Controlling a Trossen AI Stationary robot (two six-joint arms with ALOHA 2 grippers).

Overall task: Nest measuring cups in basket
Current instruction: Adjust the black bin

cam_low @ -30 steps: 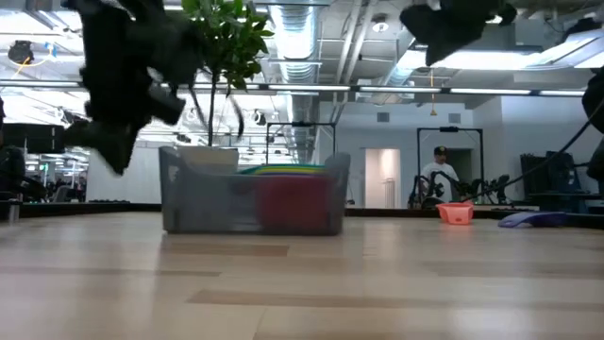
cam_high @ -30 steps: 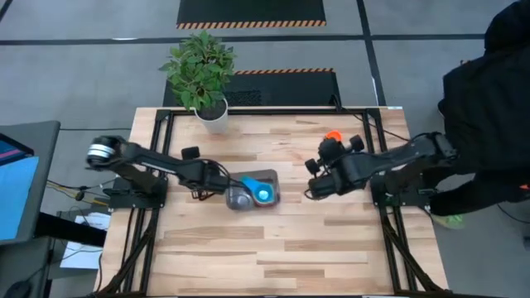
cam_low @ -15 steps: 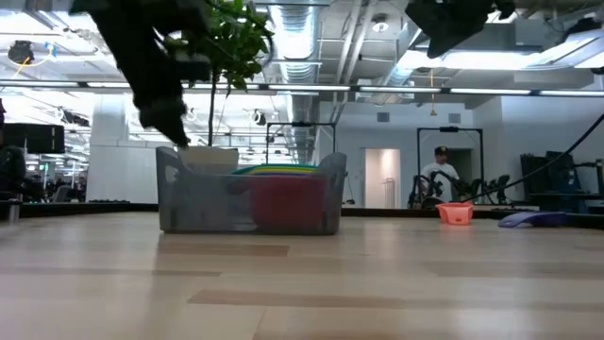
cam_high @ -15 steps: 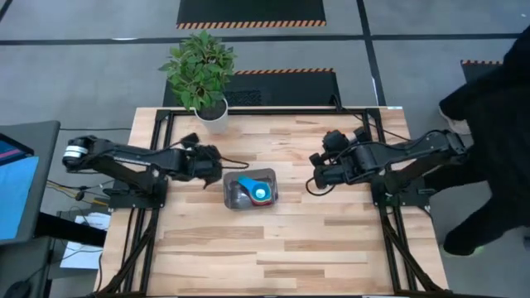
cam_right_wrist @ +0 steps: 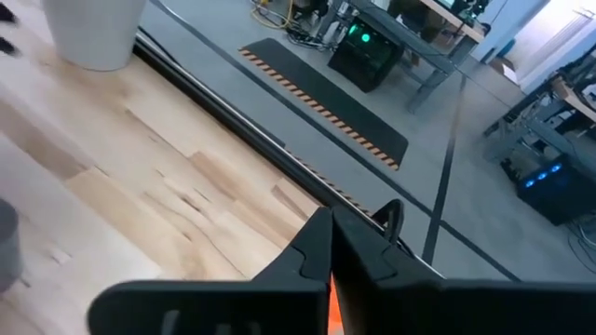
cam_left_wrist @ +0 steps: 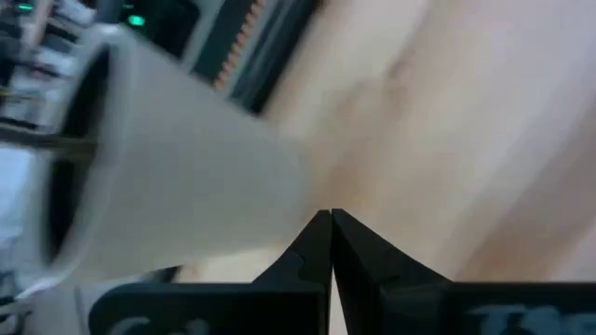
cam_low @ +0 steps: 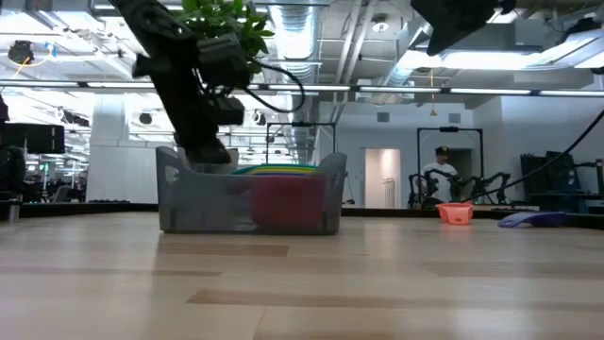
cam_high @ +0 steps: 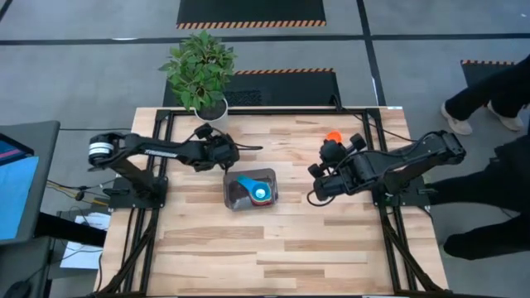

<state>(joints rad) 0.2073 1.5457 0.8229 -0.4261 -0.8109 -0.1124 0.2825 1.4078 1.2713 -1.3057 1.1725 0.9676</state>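
Note:
The grey basket [cam_high: 251, 189] [cam_low: 250, 194] rests on its base mid-table and holds nested measuring cups. A light blue cup [cam_high: 262, 193] lies on top, and a red one [cam_low: 288, 203] shows through the wall. An orange cup [cam_high: 333, 136] [cam_low: 455, 212] lies on the table at the far right, with a blue one [cam_low: 528, 219] beside it. My left gripper [cam_high: 234, 156] [cam_left_wrist: 331, 219] is shut and empty, just beyond the basket's far left corner and close to the white pot. To the basket's right, my right gripper [cam_high: 326, 143] [cam_right_wrist: 328, 219] hangs shut above the table.
A white pot [cam_high: 213, 116] [cam_left_wrist: 168, 158] with a green plant stands at the table's far edge, close to my left gripper. A person's legs [cam_high: 497, 99] show beyond the table's right side. Bare wood lies along the near half of the table [cam_high: 273, 257].
My left gripper has left the basket, drawn back toward the table's left, then swung toward the far edge and the white pot. The basket and its cups have stayed in place. The person at the right has stepped back from the table.

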